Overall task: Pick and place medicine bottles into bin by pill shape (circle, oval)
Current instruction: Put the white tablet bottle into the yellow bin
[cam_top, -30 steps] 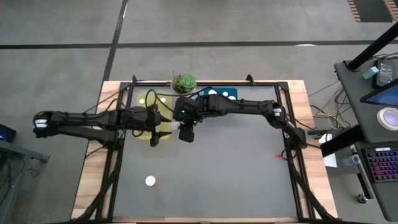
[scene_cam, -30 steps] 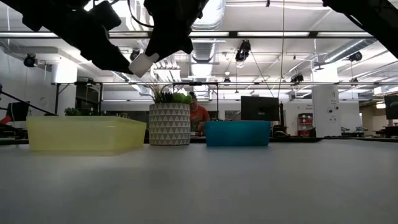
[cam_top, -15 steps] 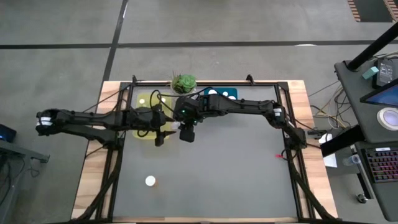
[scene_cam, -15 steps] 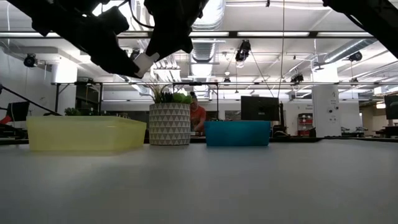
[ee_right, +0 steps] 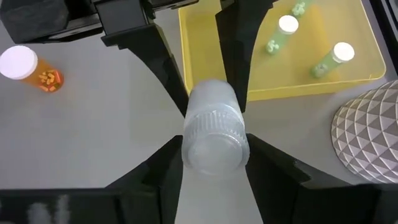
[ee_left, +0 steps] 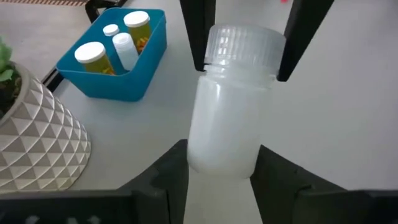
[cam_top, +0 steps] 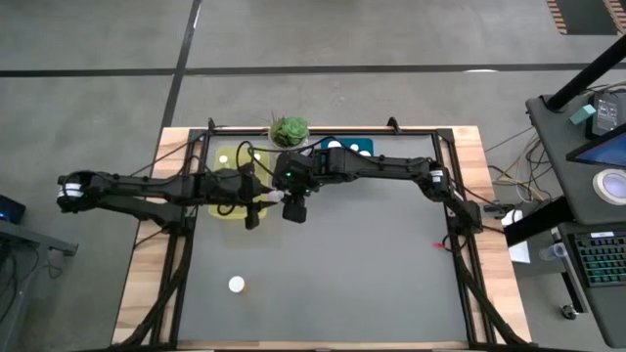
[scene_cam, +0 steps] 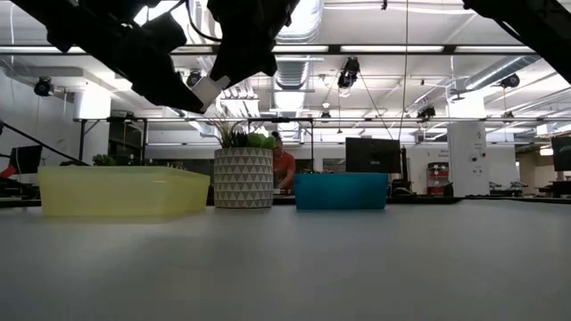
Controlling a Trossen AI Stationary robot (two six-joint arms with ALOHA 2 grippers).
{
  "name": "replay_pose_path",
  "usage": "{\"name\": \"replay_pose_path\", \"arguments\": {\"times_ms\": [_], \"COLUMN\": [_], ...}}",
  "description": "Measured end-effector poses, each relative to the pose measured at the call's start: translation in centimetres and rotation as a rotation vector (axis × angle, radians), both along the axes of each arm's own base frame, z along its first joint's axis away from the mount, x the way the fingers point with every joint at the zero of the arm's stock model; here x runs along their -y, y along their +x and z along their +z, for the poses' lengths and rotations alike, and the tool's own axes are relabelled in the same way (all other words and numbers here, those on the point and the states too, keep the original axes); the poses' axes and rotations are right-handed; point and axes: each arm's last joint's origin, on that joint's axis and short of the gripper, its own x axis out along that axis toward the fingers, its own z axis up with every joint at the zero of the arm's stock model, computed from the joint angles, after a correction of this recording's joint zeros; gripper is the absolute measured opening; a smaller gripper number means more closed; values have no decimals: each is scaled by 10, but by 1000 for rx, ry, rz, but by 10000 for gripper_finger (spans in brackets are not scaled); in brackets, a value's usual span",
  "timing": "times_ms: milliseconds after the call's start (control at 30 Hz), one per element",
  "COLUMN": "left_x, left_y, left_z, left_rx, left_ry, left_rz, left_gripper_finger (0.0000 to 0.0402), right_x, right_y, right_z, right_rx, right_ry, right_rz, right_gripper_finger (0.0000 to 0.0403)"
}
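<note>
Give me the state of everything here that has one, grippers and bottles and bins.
right gripper: part open around the white bottle's cap end
left gripper: at the white bottle's base
white bottle: capped, held in the air
orange bottle: capped, alone on the table
yellow bin: open-topped, holds standing bottles
blue bin: open-topped, holds four capped bottles
plant pot: upright

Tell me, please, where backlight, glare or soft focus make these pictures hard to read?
Low view: the ceiling lights backlight the arms, so both are near-black shapes above the yellow bin. Left wrist view: the white bottle is close and soft-edged, while the blue bin is crisp. High view: even light, faint shadows.
</note>
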Motion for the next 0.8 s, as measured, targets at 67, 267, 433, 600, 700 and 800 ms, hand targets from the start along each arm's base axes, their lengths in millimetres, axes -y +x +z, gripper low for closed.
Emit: {"name": "replay_pose_path", "arguments": {"times_ms": [67,267,433,600,700,800], "left_x": [0,0,4,9,13,16], "left_y": [-1,0,1,-1,-1,-4], "left_z": [1,4,10,15,16,15], "left_rx": [3,35,98,156,224,290], "left_ry": [4,11,39,58,63,65], "left_rz": [-2,-1,-33,-72,-100,-117], "left_gripper_finger": [122,122,122,122,122,122], "right_x": [0,-1,-6,-21,-34,-48], "right_y": [0,-8,-25,-44,-57,-67], "right_z": [0,11,40,66,75,75], "right_rx": [3,2,51,94,109,123], "right_ry": [3,5,-3,-28,-79,-144], "right_rz": [3,5,17,56,61,52], "right_gripper_finger": [167,193,195,196,196,196]}}
